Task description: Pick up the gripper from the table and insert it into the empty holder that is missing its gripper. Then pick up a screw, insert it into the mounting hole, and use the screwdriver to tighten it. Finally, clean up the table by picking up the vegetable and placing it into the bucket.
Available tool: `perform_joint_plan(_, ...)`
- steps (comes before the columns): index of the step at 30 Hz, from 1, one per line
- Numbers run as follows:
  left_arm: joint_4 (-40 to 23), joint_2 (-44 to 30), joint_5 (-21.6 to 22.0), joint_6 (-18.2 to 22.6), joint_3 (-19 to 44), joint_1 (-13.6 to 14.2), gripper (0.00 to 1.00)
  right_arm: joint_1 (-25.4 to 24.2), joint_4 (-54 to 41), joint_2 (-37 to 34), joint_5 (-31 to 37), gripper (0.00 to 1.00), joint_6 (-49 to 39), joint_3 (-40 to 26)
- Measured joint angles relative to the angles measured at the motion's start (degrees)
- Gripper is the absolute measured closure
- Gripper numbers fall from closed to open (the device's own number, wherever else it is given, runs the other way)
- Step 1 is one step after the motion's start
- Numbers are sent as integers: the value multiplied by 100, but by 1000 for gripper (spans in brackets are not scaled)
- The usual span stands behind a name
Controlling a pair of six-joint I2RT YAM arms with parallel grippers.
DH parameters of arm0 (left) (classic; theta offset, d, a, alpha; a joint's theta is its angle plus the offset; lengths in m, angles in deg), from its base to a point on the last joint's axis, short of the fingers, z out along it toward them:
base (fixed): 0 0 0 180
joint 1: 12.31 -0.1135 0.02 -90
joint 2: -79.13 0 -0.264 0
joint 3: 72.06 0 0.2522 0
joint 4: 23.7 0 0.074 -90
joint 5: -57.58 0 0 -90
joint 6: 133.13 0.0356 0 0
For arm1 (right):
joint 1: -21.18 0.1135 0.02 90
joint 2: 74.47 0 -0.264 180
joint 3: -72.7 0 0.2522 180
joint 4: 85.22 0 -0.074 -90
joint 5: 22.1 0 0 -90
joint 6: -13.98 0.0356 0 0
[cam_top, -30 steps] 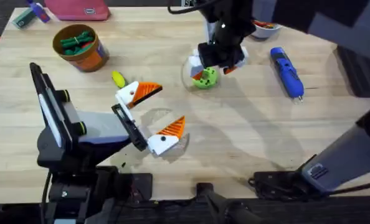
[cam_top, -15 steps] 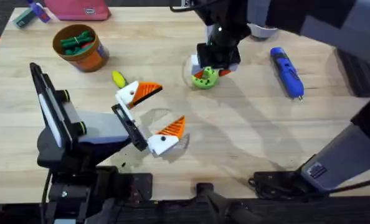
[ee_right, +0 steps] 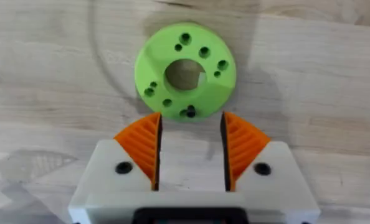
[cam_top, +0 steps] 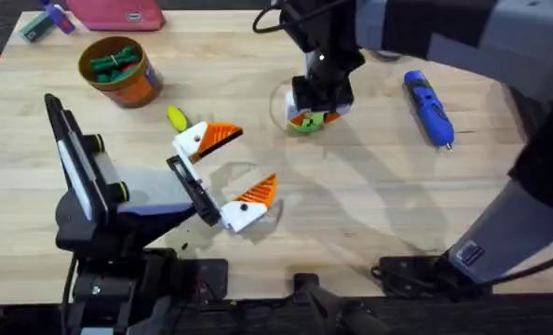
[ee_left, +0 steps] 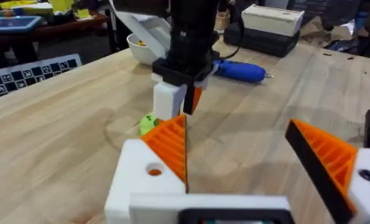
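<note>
The right gripper (ee_right: 191, 155), fingers parted and empty, hangs at the near edge of the green disc (ee_right: 185, 68). The left gripper (cam_top: 228, 175) rests wide open. Right of the disc, well apart, the screwdriver (cam_top: 428, 106) lies lengthwise, tip nearest the arms' bases.

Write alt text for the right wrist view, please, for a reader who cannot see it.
The right gripper hangs open just above a green disc with a centre hole and small holes around it, lying on the wooden table. Its two orange ribbed pads sit on white blocks.
</note>
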Motion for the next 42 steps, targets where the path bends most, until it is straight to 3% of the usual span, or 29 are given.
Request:
perform_joint_plan(9, 0, 0, 0, 0, 0, 0, 16, 0, 131, -168, -2, 630, 4, 20)
perform_joint_plan(12, 0, 0, 0, 2, 0, 0, 16, 0, 142, -168, 2, 747, 4, 22)
perform_joint_plan(16, 0, 0, 0, 2, 0, 0, 14, 0, 165, -168, 15, 979, 22, 20)
perform_joint_plan(17, 0, -1, 0, 1, 0, 0, 15, 0, 174, -168, 15, 991, 25, 20)
perform_joint_plan(33, 0, 0, 0, 2, 0, 0, 15, 0, -141, 17, 16, 996, 11, -79)
perform_joint_plan(37, 0, 0, 0, 2, 0, 0, 15, 0, -874, 330, 15, 996, -139, -617)
perform_joint_plan(42, 0, 0, 0, 2, 0, 0, 15, 45, -1981, 662, 20, 996, -525, -1904)
